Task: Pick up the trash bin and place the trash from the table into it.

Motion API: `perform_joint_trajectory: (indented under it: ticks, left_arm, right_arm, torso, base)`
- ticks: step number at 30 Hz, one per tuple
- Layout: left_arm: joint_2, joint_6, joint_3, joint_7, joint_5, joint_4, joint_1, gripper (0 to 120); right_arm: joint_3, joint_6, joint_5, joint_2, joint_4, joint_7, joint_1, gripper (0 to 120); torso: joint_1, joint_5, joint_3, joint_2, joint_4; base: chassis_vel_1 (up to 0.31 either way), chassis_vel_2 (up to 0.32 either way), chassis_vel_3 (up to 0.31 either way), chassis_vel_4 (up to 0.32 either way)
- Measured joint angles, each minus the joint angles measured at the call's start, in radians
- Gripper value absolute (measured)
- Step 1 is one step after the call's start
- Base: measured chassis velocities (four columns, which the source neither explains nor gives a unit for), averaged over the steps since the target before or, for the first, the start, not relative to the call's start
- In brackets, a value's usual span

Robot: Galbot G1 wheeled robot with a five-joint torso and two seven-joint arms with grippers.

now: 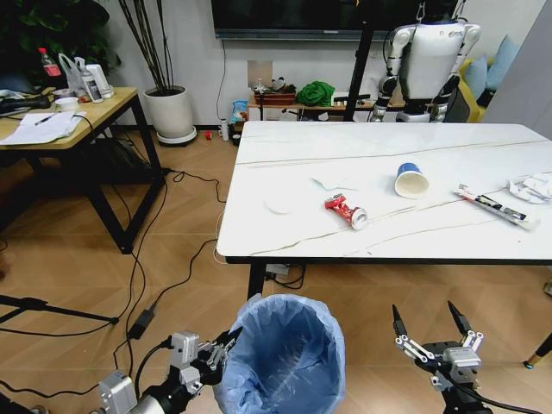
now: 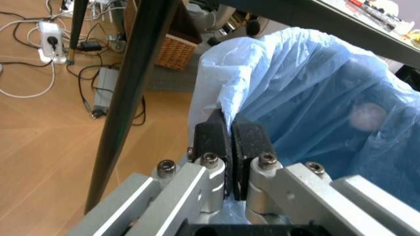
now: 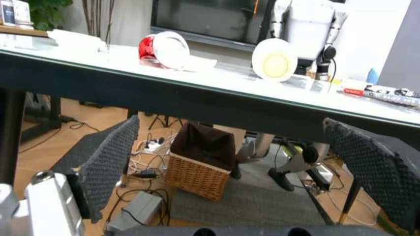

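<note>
The left gripper [image 1: 226, 345] is clamped on the rim of the trash bin [image 1: 280, 355], low in front of the robot and short of the table [image 1: 285, 233]. The left wrist view shows what the head view cannot: the 2 black pads [image 2: 211, 137] pressed together with a fold of the light-blue bag [image 2: 315, 93] pinched between them. The right gripper [image 1: 429, 321] hangs to the right of the bin with its 2 fingers spread wide and nothing between them. Its wrist view looks from below the table's dark edge, past the 2 textured fingers [image 3: 105, 157], to a wicker basket [image 3: 196, 174] and a power strip on the floor under the table.

The bin's bag looks empty from above. On the white marble-look tabletop lie the crushed red can [image 1: 346, 210], the blue paper cup [image 1: 411, 180] on its side, the long wrapper [image 1: 494, 206], a crumpled paper [image 1: 532, 187] at the right edge and a flat white disc [image 1: 277, 207] near the left edge.

The floor is wood. A wooden desk [image 1: 60, 129] stands to the left, a white plant pot [image 1: 169, 112] by the wall, and a white humanoid robot [image 1: 429, 60] behind the table
</note>
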Motion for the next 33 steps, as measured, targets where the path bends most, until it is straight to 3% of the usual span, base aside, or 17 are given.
perform_joint_trajectory:
  ticks: [20, 33]
  left_arm:
    - [0.000, -0.004, 0.002, 0.006, -0.004, -0.001, 0.005, 0]
    - [-0.003, -0.009, 0.006, 0.003, -0.006, 0.001, 0.000, 0]
  right_arm:
    - [0.002, 0.002, 0.000, 0.000, 0.002, 0.000, -0.002, 100]
    - [0.003, 0.003, 0.000, 0.000, 0.003, 0.000, -0.003, 100]
  torso:
    - [0.030, 0.0000, 0.040, 0.070, 0.0000]
    - [0.060, 0.0000, 0.079, 0.139, 0.0000]
  base:
    - [0.000, 0.000, 0.000, 0.000]
    - [0.000, 0.000, 0.000, 0.000]
